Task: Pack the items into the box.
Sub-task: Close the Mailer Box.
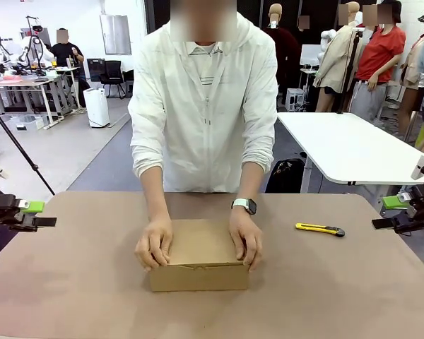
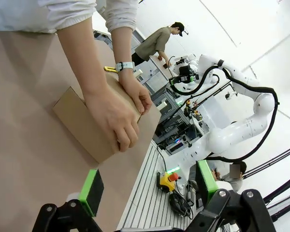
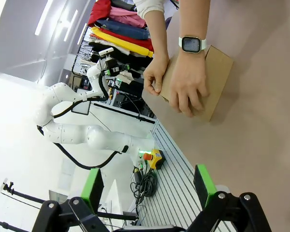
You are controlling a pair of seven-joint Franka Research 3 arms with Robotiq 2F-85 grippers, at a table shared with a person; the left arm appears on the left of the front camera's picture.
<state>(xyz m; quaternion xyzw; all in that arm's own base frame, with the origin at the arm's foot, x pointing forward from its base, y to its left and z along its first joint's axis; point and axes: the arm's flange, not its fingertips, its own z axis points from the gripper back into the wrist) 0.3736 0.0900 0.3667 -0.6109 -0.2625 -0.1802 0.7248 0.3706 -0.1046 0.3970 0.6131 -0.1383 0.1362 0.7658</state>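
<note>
The person's hands (image 1: pixel 154 244) press the box (image 1: pixel 198 263) lid shut; both grippers (image 1: pixel 48 221) (image 1: pixel 379 223) should wait spread, well apart at the worktop (image 1: pixel 71 282) edges.

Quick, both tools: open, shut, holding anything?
Left tool: open, empty.
Right tool: open, empty.
Person's hands: pressing on the closed box.

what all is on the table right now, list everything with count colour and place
plain brown cardboard box: one, brown, table middle near the person, lid shut
slim yellow utility knife: one, yellow with black end, lying flat to the box's right, apart from it
table: one, brownish top
person's hands: two, one on each end of the box's lid
left gripper: one, black with green pads, open, at the table's left edge
right gripper: one, same colours, open, at the right edge
</note>
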